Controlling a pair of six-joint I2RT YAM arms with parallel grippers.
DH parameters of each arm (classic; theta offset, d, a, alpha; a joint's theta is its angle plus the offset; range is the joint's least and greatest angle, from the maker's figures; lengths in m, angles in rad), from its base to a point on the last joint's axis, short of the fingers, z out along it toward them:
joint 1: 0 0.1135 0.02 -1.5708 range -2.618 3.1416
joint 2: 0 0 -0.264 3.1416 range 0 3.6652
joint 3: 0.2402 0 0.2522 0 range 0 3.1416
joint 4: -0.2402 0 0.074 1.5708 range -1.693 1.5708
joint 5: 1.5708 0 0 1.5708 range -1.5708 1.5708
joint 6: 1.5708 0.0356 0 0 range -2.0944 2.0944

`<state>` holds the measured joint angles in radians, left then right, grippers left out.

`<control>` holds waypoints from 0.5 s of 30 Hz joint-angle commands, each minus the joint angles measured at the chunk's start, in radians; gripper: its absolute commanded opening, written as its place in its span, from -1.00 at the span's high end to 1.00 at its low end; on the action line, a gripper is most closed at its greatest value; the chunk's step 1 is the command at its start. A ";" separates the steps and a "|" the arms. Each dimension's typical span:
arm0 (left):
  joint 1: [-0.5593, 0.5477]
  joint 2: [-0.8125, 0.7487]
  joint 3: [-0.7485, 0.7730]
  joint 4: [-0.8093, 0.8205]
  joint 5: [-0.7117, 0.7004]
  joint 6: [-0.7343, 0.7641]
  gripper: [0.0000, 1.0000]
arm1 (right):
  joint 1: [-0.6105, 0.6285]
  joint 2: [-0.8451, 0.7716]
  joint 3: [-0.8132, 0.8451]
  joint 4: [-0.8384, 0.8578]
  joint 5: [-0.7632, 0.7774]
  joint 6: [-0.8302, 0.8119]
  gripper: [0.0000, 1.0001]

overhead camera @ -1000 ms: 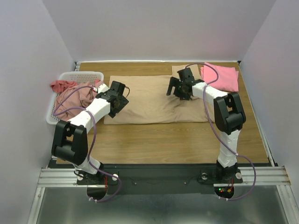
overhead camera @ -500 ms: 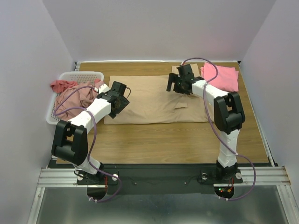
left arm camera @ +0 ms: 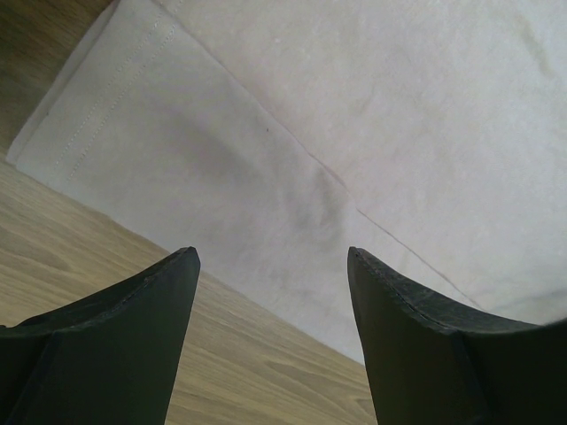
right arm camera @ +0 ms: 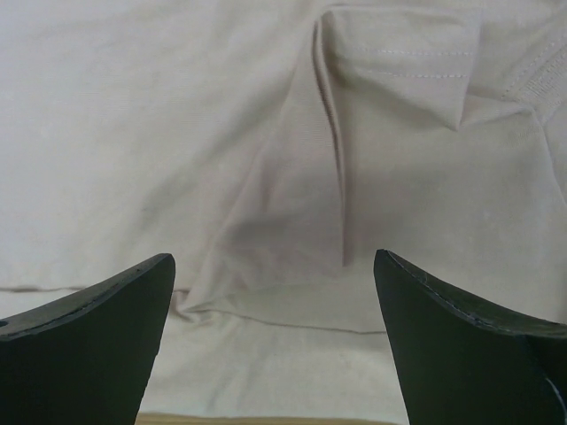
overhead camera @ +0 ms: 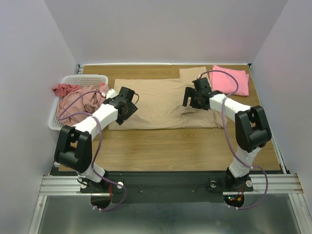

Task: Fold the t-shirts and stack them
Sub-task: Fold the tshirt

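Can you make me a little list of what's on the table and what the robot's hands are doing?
tan shirt: laid out mid-table, wrinkled under the right gripper
pink shirt: folded, far right corner
basket: far left, holds crumpled shirts
left gripper: open, over the tan shirt's near left edge
right gripper: open, over the tan shirt's right part

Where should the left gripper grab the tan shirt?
At its stitched hem near the front corner, coming in from the table side. The tan shirt lies flat, so probably only that free edge gives the open left gripper something to pinch.
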<state>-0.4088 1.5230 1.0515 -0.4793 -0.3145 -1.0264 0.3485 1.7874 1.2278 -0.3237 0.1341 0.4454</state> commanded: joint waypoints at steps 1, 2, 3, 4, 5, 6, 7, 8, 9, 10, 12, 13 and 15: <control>-0.005 -0.020 -0.033 0.008 -0.020 0.003 -0.59 | -0.025 0.065 0.076 0.029 0.039 -0.023 -1.00; -0.005 -0.021 -0.034 0.010 -0.021 0.003 -0.59 | -0.029 0.087 0.138 0.029 0.045 -0.036 -1.00; -0.005 -0.021 -0.035 0.010 -0.023 0.005 -0.59 | -0.045 0.108 0.171 0.029 0.047 -0.060 -1.00; -0.005 -0.023 -0.035 0.010 -0.023 0.005 -0.59 | -0.055 0.156 0.202 0.029 0.045 -0.068 -1.00; -0.005 -0.023 -0.035 0.008 -0.023 0.005 -0.59 | -0.066 0.180 0.238 0.029 0.042 -0.076 -1.00; -0.005 -0.023 -0.031 0.010 -0.023 0.006 -0.59 | -0.075 0.205 0.299 0.029 0.047 -0.088 -1.00; -0.005 -0.023 -0.031 0.005 -0.023 0.008 -0.59 | -0.095 0.258 0.335 0.028 0.053 -0.097 -1.00; -0.005 -0.023 -0.031 0.004 -0.024 0.008 -0.59 | -0.103 0.259 0.363 0.028 0.058 -0.105 -1.00; -0.005 -0.026 -0.031 0.004 -0.026 0.008 -0.59 | -0.109 0.300 0.387 0.026 0.059 -0.122 -1.00; -0.005 -0.029 -0.031 0.001 -0.028 0.008 -0.59 | -0.115 0.309 0.430 0.028 0.064 -0.128 -1.00; -0.005 -0.034 -0.030 -0.001 -0.032 0.008 -0.59 | -0.114 0.305 0.450 0.028 0.027 -0.146 -1.00; -0.005 -0.035 -0.030 -0.002 -0.032 0.008 -0.59 | -0.114 0.291 0.444 0.028 0.006 -0.154 -1.00; -0.005 -0.038 -0.031 -0.002 -0.031 0.008 -0.59 | -0.114 0.224 0.411 0.028 -0.063 -0.157 -1.00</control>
<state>-0.4107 1.5230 1.0248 -0.4683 -0.3157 -1.0260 0.2264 2.1021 1.6260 -0.3237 0.1509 0.3309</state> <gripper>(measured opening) 0.794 0.998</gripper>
